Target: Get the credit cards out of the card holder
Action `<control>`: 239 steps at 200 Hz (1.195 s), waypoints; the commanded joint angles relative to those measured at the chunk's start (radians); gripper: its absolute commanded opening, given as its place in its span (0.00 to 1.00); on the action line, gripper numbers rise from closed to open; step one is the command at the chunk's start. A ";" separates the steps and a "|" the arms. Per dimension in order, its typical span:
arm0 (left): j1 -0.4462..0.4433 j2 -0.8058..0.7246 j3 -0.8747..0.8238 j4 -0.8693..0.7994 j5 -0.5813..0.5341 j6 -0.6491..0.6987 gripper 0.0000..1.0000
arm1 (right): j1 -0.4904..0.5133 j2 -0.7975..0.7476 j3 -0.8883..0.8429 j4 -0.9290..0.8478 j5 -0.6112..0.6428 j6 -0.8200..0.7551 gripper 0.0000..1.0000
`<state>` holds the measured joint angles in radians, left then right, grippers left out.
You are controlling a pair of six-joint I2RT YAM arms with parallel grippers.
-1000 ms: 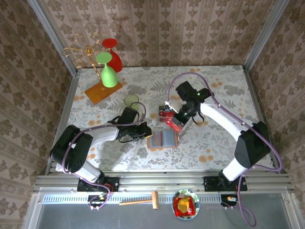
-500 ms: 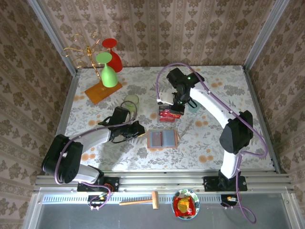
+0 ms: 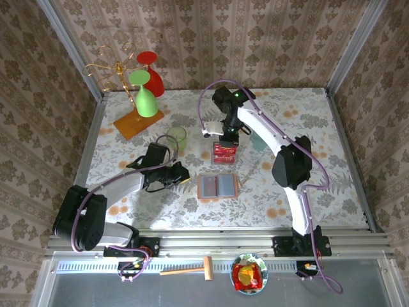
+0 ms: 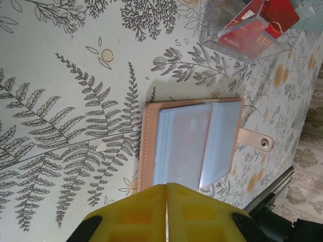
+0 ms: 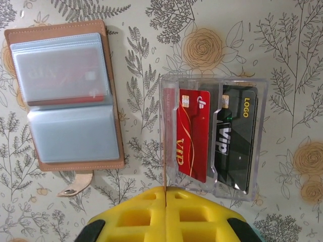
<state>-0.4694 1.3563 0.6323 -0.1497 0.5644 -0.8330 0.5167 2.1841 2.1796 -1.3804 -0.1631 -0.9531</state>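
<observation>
Red and black credit cards (image 5: 193, 133) lie in the clear box (image 5: 212, 84), one is in the card holder (image 5: 55, 29), left tool pinched together, empty, right tool pinched on a card.

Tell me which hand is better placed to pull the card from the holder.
Probably the left hand: it points at the open card holder close by. The right hand hangs above the clear box.
</observation>
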 commanded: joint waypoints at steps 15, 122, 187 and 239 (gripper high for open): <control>0.007 0.002 -0.002 -0.034 -0.014 0.012 0.10 | -0.020 0.090 0.111 -0.089 -0.018 -0.044 0.00; 0.006 0.021 0.009 -0.037 -0.022 -0.005 0.10 | -0.038 0.242 0.214 -0.132 -0.055 -0.057 0.00; 0.006 0.016 0.015 -0.051 -0.025 -0.004 0.10 | -0.038 0.256 0.161 -0.098 -0.065 -0.041 0.07; 0.006 0.026 0.024 -0.047 -0.018 0.000 0.10 | -0.038 0.223 0.158 -0.095 -0.076 -0.002 0.18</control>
<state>-0.4694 1.3685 0.6334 -0.1810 0.5495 -0.8337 0.4820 2.4237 2.3486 -1.4654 -0.2173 -0.9836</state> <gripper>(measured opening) 0.099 0.163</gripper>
